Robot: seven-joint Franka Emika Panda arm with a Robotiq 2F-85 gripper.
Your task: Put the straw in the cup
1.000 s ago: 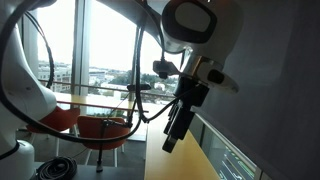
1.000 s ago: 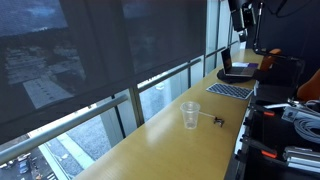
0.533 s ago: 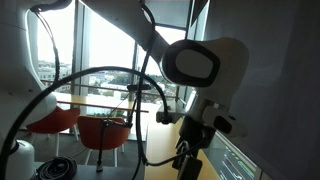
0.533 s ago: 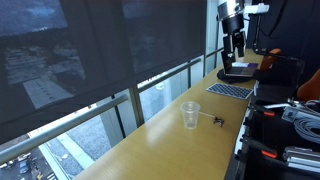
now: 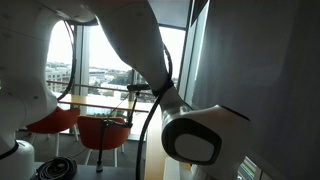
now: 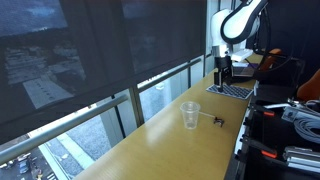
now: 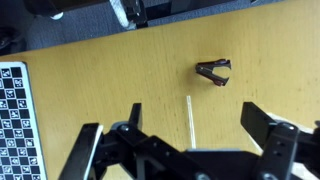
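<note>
The straw (image 7: 190,120) is a thin white stick lying flat on the wooden table (image 7: 120,70). In the wrist view it runs between my open gripper's (image 7: 185,145) two black fingers (image 7: 275,135), which hang above it with nothing held. A clear plastic cup (image 6: 190,114) stands upright near the middle of the long table (image 6: 170,140); the wrist view shows part of it. In an exterior view the gripper (image 6: 222,72) points down over the far part of the table, well beyond the cup. My arm (image 5: 195,140) takes up much of the close exterior view and hides part of the table there.
A small black staple remover (image 7: 213,72) lies just beyond the straw, also seen beside the cup (image 6: 217,121). A checkerboard sheet (image 7: 15,120) lies at the table's far end (image 6: 231,90). Window glass (image 6: 90,60) runs along one side. Cables and equipment (image 6: 295,125) crowd the opposite side.
The arm has come down from high above the table's far end and moved along it toward the cup. The jaws have stayed open, and cup and straw have not moved.
</note>
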